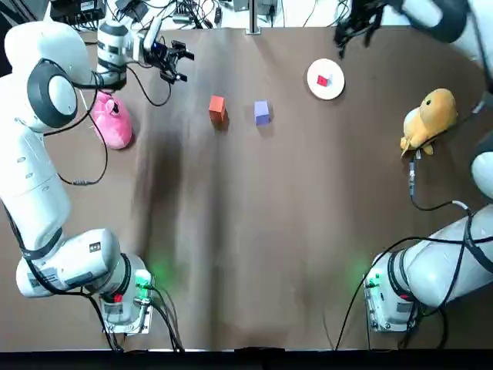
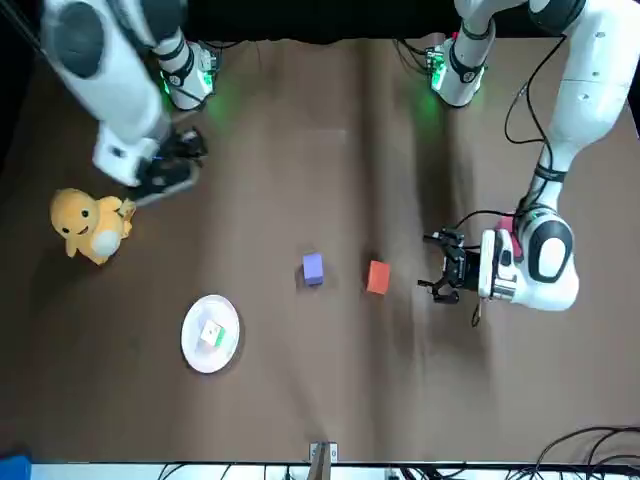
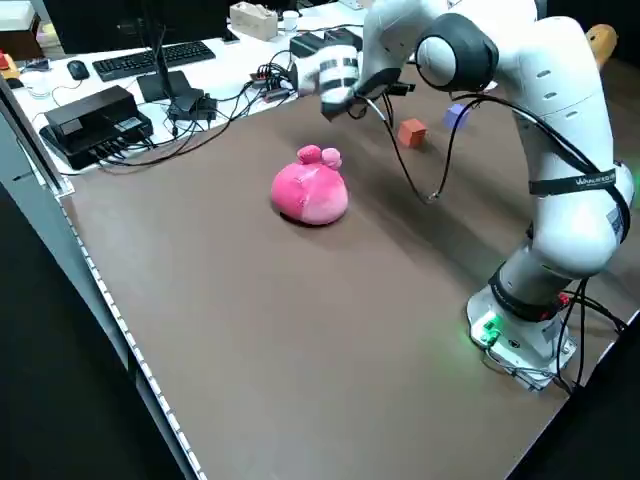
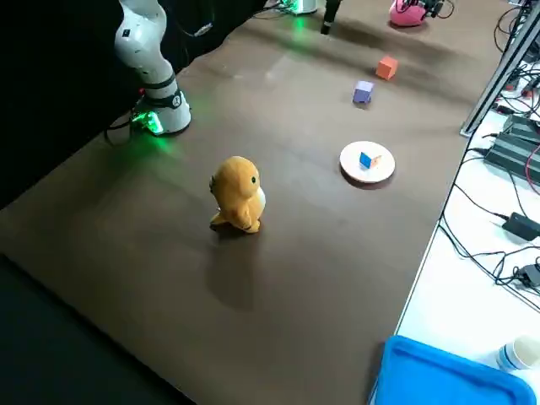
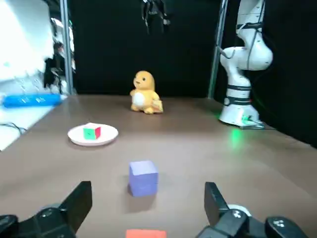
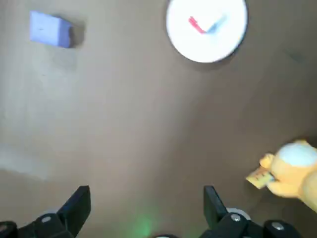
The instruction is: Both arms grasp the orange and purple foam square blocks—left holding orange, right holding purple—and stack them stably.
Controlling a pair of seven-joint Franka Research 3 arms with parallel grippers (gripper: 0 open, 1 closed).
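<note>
Left hand (image 1: 185, 66) spread near orange block (image 1: 217, 108), right hand (image 6: 146, 196) spread well apart from purple block (image 1: 262, 112); neither grasped, nothing stacked.

Brown desk (image 3: 250, 330); beyond its far edge, a white side desk (image 3: 245, 52) carries a keyboard (image 3: 165, 58) and cables (image 3: 268, 76).

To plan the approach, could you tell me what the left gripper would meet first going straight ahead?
Probably the orange block, centred ahead of the left gripper, with the purple block beyond it; height is unclear, so it might pass above.
</note>
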